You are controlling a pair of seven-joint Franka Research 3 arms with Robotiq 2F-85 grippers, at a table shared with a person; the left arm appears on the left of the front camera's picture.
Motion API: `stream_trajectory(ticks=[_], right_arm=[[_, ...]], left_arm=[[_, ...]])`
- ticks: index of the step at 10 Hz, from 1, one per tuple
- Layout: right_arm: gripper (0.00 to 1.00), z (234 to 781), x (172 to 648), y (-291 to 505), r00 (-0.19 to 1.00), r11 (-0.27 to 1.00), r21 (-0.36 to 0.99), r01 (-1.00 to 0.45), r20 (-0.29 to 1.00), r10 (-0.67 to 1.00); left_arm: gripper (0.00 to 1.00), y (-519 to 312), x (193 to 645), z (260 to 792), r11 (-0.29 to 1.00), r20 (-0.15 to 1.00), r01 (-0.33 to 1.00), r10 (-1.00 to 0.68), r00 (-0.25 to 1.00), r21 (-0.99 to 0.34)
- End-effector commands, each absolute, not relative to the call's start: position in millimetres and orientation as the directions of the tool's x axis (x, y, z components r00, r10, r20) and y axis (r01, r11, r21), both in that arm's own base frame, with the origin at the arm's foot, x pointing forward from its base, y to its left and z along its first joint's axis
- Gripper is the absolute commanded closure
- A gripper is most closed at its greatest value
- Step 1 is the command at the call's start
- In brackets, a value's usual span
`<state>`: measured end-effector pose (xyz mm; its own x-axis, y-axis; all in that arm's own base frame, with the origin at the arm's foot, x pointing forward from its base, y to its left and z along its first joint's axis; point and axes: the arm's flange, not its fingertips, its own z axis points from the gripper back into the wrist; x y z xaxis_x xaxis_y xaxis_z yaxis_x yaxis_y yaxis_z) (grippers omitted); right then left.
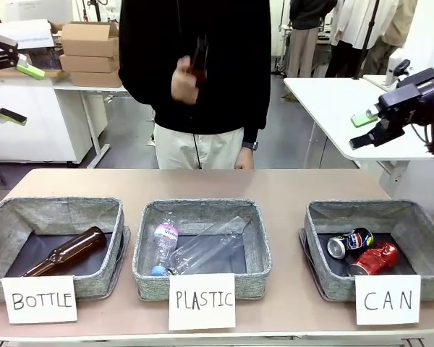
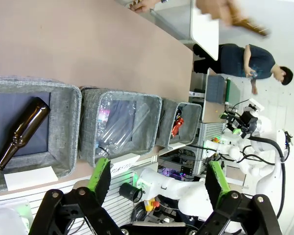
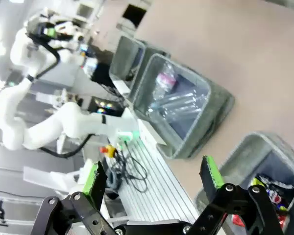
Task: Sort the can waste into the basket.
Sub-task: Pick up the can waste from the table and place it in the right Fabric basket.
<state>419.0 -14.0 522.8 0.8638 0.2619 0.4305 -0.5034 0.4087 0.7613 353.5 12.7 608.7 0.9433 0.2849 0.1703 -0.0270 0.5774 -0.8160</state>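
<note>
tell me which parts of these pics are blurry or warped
Front view: sharp on the baskets, but the person's raised hand is motion-blurred. Left wrist view: wide-angle, rolled sideways, blur at the top right. Right wrist view: soft throughout, tilted, the red can smeared.

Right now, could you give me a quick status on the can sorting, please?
Left gripper open, right gripper open, both empty. Red can and blue can lie in the CAN basket. Nothing in the way.

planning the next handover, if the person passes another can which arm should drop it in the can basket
Right, probably: the right gripper hangs open on the side of the CAN basket; the left gripper is across the table, beyond the BOTTLE basket.
</note>
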Motion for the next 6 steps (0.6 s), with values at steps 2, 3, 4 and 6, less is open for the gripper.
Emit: stream_trajectory(ticks=[2, 3, 4, 6], right_arm=[[0.00, 537.0, 398.6, -11.1, 0.835, 0.470, 0.690, -0.550, 0.436, 0.336], [0.00, 537.0, 398.6, -11.1, 0.835, 0.470, 0.690, -0.550, 0.436, 0.336], [0.00, 537.0, 398.6, -11.1, 0.835, 0.470, 0.690, -0.550, 0.436, 0.336], [0.00, 537.0, 398.6, -11.1, 0.835, 0.470, 0.690, -0.550, 0.436, 0.336]], left_arm=[[0.00, 14.4, 352.3, 609.9, 0.583, 0.166, -0.032, 0.283, 0.945, -0.812], [0.00, 14.4, 352.3, 609.9, 0.583, 0.166, -0.032, 0.283, 0.945, -0.812], [0.00, 14.4, 352.3, 609.9, 0.583, 0.166, -0.032, 0.283, 0.945, -0.812], [0.00, 14.4, 352.3, 609.9, 0.583, 0.166, -0.032, 0.283, 0.945, -0.812]])
